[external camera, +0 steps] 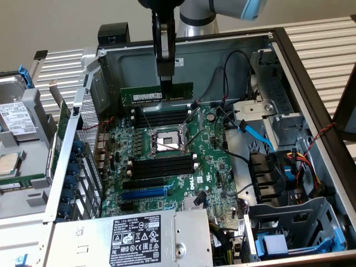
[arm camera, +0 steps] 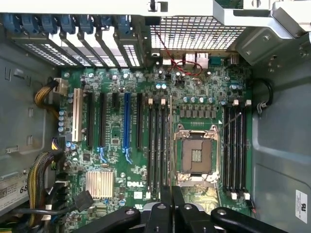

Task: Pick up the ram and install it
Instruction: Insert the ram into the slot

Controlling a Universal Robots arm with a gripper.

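The gripper (external camera: 167, 83) is clamped on the ram (external camera: 157, 93), which hangs level over the motherboard's (external camera: 216, 167) far edge, above the black memory slots (external camera: 161, 118). Seating it well probably means keeping the stick parallel to one slot (end clips open) and pressing evenly.

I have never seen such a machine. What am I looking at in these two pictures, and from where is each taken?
This is a robot arm working over an open computer case. One picture comes from a camera off the arm; the other from a camera on its wrist, looking down at the green motherboard. The gripper, its grasping part, is shut on the ram, a thin green memory stick, held above the board. The processor socket and long black memory slots look empty.
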